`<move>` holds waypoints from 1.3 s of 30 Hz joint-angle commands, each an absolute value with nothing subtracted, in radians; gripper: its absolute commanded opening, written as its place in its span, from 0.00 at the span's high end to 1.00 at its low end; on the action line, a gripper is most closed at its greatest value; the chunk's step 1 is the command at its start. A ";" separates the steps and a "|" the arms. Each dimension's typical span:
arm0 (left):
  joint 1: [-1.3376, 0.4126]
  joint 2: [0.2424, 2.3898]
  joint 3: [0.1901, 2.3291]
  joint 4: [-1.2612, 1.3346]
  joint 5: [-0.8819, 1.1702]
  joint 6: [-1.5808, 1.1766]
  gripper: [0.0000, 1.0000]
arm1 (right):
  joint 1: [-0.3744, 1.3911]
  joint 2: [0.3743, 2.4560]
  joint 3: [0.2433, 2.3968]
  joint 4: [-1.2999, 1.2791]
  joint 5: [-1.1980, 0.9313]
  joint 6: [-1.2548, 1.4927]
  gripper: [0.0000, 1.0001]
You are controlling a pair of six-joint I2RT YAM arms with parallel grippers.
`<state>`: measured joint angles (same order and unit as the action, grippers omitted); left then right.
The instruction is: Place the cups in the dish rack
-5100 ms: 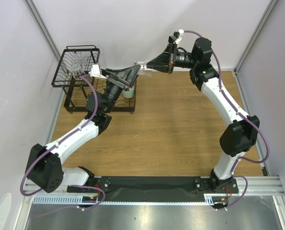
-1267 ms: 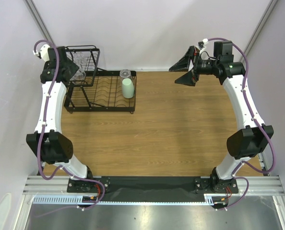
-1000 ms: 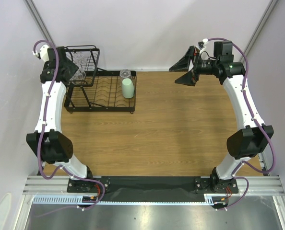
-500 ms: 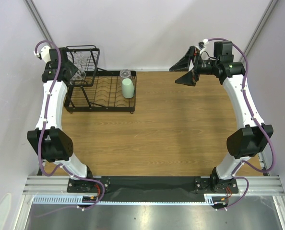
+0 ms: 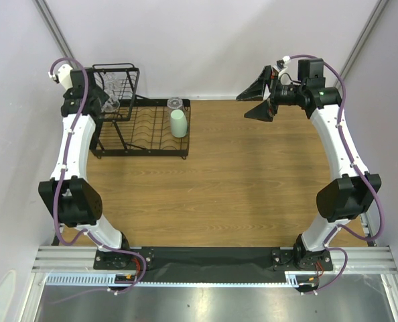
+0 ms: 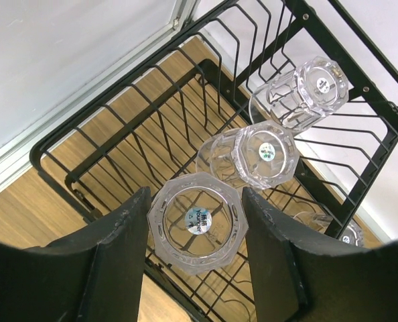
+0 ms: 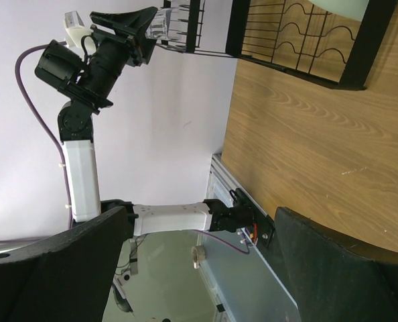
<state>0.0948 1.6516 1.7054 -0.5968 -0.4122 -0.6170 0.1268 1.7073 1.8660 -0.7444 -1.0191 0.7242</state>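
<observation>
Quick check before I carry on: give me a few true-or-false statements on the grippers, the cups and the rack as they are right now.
1. The left gripper holds a clear cup above the raised basket. True.
2. The right gripper holds a cup. False: it is open and empty.
3. The mint-green tumbler stands on the bare table. False: it sits in the rack's low tray.
4. At least two other cups lie in the basket. True.
</observation>
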 commanded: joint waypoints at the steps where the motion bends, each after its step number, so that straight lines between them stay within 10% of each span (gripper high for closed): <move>1: 0.106 1.651 1.667 -0.627 -0.411 -0.594 1.00 | 0.127 1.704 1.867 -0.735 -1.042 0.719 0.00; 39: 0.054 1.747 1.795 -0.518 -0.321 -0.190 1.00 | 0.109 1.704 1.868 -0.753 -1.051 0.706 0.00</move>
<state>0.0551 1.7275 1.7279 -0.5411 -0.3439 -0.2596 0.1135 1.7073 1.8622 -0.7479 -1.0267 0.7212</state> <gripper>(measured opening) 0.572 0.994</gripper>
